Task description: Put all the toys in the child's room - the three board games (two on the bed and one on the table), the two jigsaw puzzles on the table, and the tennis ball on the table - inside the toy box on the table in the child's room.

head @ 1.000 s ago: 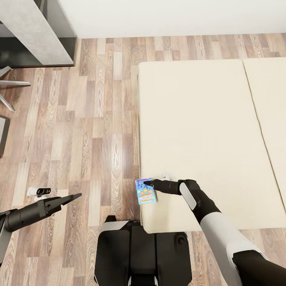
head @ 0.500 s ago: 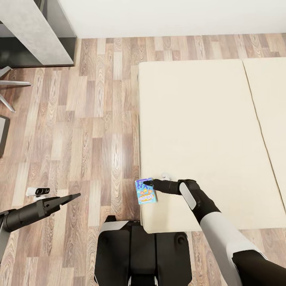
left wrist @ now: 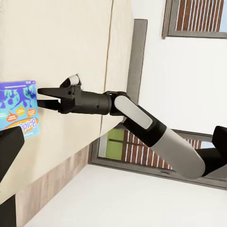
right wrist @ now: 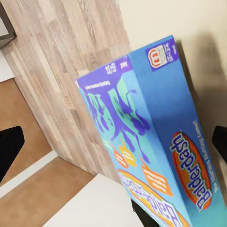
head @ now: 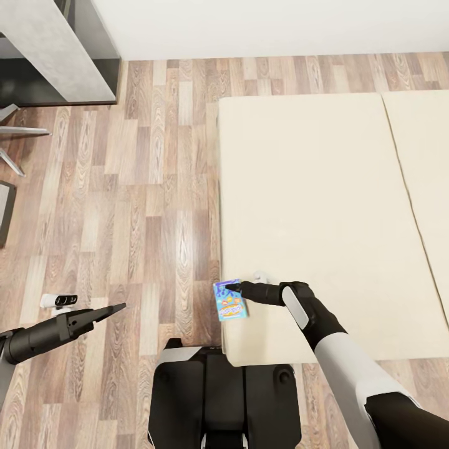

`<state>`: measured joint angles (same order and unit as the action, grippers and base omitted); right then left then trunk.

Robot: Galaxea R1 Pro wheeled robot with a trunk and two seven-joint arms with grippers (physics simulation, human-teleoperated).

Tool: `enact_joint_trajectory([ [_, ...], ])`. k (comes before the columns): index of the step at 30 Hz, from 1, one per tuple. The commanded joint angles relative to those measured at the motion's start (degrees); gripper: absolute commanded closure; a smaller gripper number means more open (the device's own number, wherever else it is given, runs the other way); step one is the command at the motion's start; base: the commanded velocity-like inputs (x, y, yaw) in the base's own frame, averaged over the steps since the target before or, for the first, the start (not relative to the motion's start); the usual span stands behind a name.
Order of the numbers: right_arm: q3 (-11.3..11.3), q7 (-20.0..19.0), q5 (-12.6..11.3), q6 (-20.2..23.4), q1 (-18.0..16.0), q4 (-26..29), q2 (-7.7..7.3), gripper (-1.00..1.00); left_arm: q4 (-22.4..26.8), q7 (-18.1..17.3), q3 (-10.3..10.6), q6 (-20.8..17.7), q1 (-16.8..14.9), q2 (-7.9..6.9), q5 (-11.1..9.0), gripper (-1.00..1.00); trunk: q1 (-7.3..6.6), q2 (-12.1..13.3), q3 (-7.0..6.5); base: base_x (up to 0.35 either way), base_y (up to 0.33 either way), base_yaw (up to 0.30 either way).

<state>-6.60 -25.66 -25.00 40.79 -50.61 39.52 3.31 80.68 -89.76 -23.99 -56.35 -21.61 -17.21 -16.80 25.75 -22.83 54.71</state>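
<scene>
Blue board game box (head: 229,300), lettered Balderdash in the right wrist view (right wrist: 161,142), sits at the left edge of the bed (head: 312,206) near its near-left corner, partly overhanging the wood floor (head: 143,206). Right gripper (head: 232,287) is at the box's far end; in the left wrist view (left wrist: 43,97) its jaws look slightly parted with the tips at the box edge, but whether they actually pinch it I cannot tell. Left gripper (head: 118,307) hangs over the floor well apart from the box, fingers spread wide open.

Handling, as a guess: stiff printed cardboard, light, flat, glossy so likely slippery on the faces. Best hold is across the thin side with pads on both broad faces, well in from the corner so it doesn't pivot. The overhang helps get a finger underneath.

Around: bare cream mattress with a seam toward the right, nothing else on it. Grey desk (head: 56,50) at far left, chair legs (head: 19,137) beside it; the robot's own base (head: 218,399) sits just below the box. Nothing blocks the lift, though a slip would drop it to the floor
</scene>
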Motion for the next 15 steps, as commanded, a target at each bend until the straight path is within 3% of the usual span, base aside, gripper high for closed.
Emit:
enact_joint_trajectory([
  [1,0.0,-0.1,-0.1,0.3,0.0,0.0,0.01,-1.0,0.0,-0.2,0.0,-0.6,0.0,0.01,0.1,-1.0,0.03,-0.1,0.06,0.0,0.076,0.0],
  [15,-0.1,-0.1,-0.1,0.3,0.0,0.0,-0.03,-1.0,0.0,-0.2,0.0,-0.6,0.0,-0.02,0.0,-1.0,0.03,-0.1,0.06,0.0,0.011,0.0],
])
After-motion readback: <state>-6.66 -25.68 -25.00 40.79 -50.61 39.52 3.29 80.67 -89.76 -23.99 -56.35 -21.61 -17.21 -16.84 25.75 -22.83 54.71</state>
